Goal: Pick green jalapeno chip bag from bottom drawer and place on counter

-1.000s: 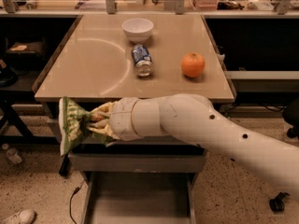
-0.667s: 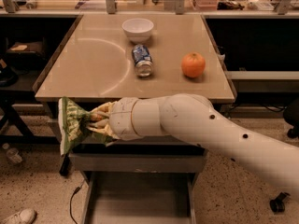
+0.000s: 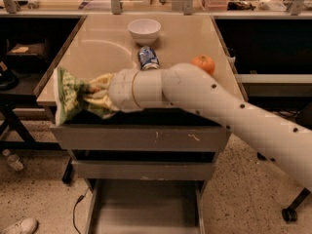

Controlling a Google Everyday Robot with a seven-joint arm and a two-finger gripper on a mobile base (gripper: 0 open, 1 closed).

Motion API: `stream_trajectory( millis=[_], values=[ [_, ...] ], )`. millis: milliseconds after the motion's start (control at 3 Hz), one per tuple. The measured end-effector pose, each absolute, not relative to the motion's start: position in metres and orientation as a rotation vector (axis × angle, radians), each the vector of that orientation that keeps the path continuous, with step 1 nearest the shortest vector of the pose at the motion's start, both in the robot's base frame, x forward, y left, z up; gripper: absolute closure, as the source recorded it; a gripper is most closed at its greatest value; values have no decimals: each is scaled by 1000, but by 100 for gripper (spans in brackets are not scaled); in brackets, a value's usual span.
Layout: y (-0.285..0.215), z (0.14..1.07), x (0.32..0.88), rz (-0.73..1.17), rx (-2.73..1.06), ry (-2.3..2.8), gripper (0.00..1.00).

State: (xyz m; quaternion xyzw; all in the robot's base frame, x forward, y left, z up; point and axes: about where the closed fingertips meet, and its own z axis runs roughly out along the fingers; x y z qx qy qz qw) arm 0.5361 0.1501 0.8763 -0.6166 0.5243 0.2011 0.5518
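risen since a second ago, the hand [image 3: 92,94] now sits level with the front-left corner of the desk [image 3: 97,38]. its fingers are pinched tight on the green jalapeno chip bag [image 3: 67,94], which hangs at that corner's edge.

No word, brand or number can be read anywhere. The green jalapeno chip bag [image 3: 68,94] shows pale marks on its green foil (lettering perhaps, but too blurred to make out). It hangs at the front left edge of the counter [image 3: 97,48], where the gripper [image 3: 97,94] is clamped on its crumpled right end. The can [image 3: 147,57] lying on the counter just beyond the arm has a blue-and-silver label with light shapes on it, none of them legible as letters.
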Motion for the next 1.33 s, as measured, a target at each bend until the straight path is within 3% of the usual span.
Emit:
stream_trajectory(
  millis=[667,1333],
  values=[
    [173,943,621,443,-1446,1200,100],
    [200,929,682,493,-1461,1251,100]
  ],
)
